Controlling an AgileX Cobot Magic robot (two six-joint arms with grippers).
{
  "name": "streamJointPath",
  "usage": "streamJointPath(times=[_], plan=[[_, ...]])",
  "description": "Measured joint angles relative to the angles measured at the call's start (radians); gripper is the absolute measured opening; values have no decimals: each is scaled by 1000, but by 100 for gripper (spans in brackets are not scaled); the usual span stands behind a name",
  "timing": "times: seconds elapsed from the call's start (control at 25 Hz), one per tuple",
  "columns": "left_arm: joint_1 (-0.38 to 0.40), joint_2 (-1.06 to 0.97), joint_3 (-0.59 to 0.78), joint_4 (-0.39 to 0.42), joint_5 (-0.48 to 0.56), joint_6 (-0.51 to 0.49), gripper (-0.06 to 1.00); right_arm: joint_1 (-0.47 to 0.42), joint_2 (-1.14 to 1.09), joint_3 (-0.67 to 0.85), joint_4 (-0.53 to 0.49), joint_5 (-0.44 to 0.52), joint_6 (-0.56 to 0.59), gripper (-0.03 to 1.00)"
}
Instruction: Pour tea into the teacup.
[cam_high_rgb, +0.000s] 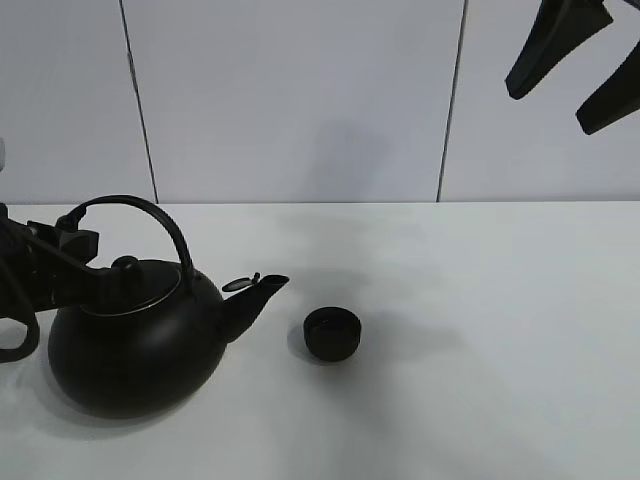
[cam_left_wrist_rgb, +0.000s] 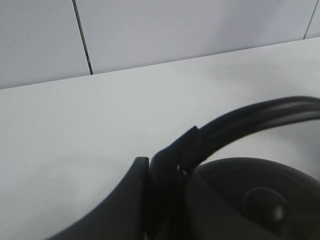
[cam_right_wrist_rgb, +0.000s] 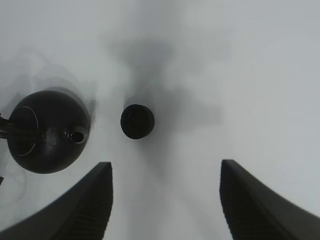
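The black round kettle (cam_high_rgb: 135, 340) stands on the white table at the left, its spout (cam_high_rgb: 262, 291) pointing right toward the teacup. The teacup (cam_high_rgb: 331, 333), a small matte-black bowl-shaped cup, stands upright just right of the spout, apart from it. My left gripper (cam_high_rgb: 75, 243) is shut on the kettle's arched handle (cam_left_wrist_rgb: 235, 125) at its left end. My right gripper (cam_high_rgb: 580, 65) is open and empty, high above the table at the upper right. In the right wrist view I see the kettle (cam_right_wrist_rgb: 47, 131) and the teacup (cam_right_wrist_rgb: 137, 121) far below from above.
The white table (cam_high_rgb: 480, 330) runs to a white panelled wall (cam_high_rgb: 300, 100) at the back. Nothing else stands on the table.
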Motion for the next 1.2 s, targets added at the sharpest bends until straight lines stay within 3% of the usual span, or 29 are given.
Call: streamJointPath(times=[0.24,0.56,0.76,1.0,1.2], plan=[[0,0,4,2,-5,-2,11,0,0,0,0,0,0,43],[-1,0,28,-10,-36,-23,24,0,0,0,0,0,0,43],[-47,-3,50,-32,-53,-40,25,0,0,0,10,0,0,43],[-76,-3,90,-47,-73,-136,37,0,0,0,12,-1,0,43],[-77,-48,153,-48,-68,-170,41,0,0,0,12,0,0,43]])
